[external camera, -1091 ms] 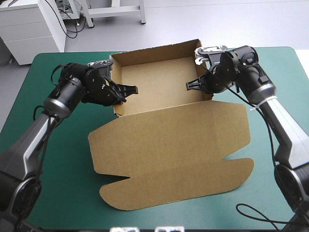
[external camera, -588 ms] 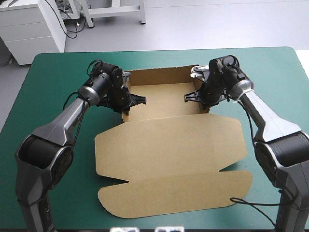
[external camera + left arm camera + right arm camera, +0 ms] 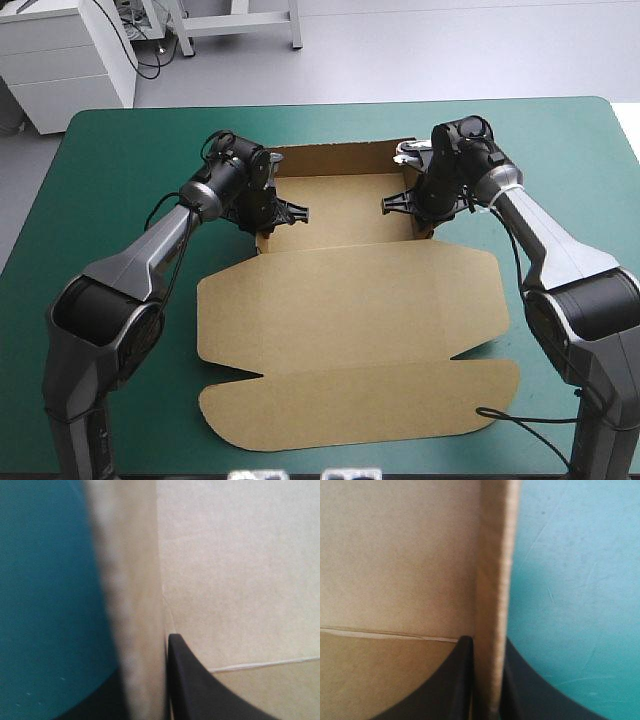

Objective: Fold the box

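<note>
The brown box is an open tray at the far middle of the table, its lid lying flat toward the near edge. My left gripper is shut on the box's left wall, one black finger inside the tray and the other outside. My right gripper is opening around the box's right wall, one black finger inside and the other outside. The tray floor fills the inner side of both wrist views.
The teal-green cover shows on both sides of the box and along the near edge. A grey cabinet stands beyond the far left corner of the table.
Both grippers have come down with the side walls held, so the tray has been lowered to the table and has shifted a little toward the right. The lid has slid slightly.
</note>
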